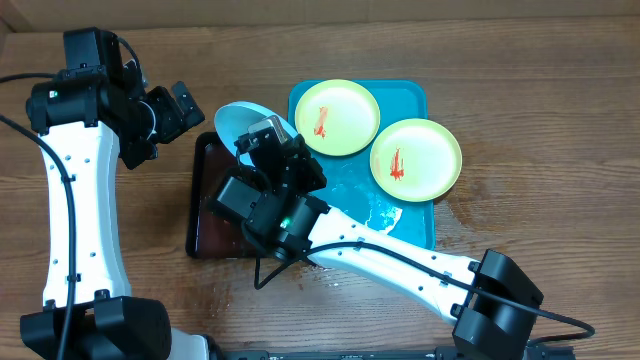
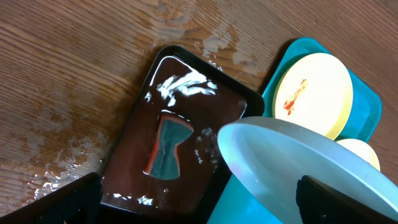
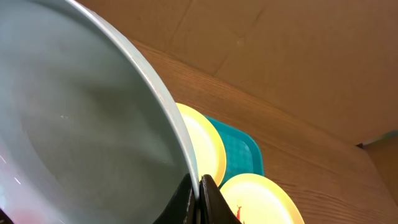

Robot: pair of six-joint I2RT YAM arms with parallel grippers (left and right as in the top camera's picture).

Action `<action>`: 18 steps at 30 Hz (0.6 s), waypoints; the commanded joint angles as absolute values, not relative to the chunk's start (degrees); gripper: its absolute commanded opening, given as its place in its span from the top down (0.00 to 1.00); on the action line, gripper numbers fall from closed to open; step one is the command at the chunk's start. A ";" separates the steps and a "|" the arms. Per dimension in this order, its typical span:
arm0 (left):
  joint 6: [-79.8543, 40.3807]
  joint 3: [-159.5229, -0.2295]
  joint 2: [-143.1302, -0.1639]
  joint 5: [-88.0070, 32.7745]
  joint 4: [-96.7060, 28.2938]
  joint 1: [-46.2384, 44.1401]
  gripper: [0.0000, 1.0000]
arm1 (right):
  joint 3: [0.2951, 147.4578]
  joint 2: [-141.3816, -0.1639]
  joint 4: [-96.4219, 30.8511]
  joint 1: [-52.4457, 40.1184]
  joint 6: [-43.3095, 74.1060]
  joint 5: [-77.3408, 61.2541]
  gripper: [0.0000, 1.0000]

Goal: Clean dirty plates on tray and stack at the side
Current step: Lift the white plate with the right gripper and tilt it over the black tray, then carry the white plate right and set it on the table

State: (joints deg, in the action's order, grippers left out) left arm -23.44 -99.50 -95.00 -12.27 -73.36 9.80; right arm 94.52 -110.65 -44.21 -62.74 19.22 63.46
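The right end effector [image 3: 199, 198] is clamped tight on the rim of a round pale plastic plate with a light-blue rim [image 3: 74, 112], its two dark fingers pinching the edge. That plate is held in the air and tilted. It hangs over the right side of a small black rectangular tray [image 1: 200, 215], just left of a large turquoise-blue rectangular plastic tray [image 1: 350, 195].

The black tray lies on the wooden table [image 1: 520, 60] and holds a shallow pool of water [image 2: 205, 112] streaked with white foam. A teal sponge with an orange edge [image 2: 166, 149] lies in it. The left end effector [image 1: 186, 104] hovers near the black tray's far left corner, jaws spread wide and holding nothing.

Farther off, two round yellow-green plastic plates rest on the turquoise tray. One plate [image 1: 337, 117] sits at its far left corner, and the other plate [image 1: 416, 159] overhangs its right rim. Each carries a red-orange sauce smear [image 1: 322, 121] near the middle. A wet patch [image 1: 385, 213] shines on the nearer part of the tray.
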 commanded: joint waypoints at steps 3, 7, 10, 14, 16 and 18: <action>-22.70 -100.25 -94.76 -12.95 -73.49 10.09 0.00 | 94.85 -110.39 -43.77 -63.05 19.46 65.12 0.96; -22.70 -100.25 -94.76 -12.95 -73.49 10.09 0.00 | 94.85 -110.39 -43.75 -62.96 19.53 65.12 0.96; -22.70 -100.25 -94.76 -12.93 -73.49 10.09 0.00 | 94.83 -110.39 -43.79 -61.76 22.44 63.40 0.96; -22.70 -100.25 -94.76 -12.93 -73.49 10.09 0.00 | 94.83 -110.39 -43.81 -57.71 24.25 45.47 0.96; -22.70 -100.25 -94.76 -12.95 -73.49 10.09 0.00 | 95.09 -110.37 -44.34 -54.89 24.21 34.33 0.96; -22.70 -100.25 -94.76 -12.93 -73.47 10.09 0.00 | 96.57 -109.97 -46.26 -52.23 23.79 24.01 0.96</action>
State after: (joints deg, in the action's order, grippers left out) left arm -23.44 -99.50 -95.00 -12.27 -73.34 9.80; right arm 94.61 -110.65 -45.34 -55.81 22.59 42.50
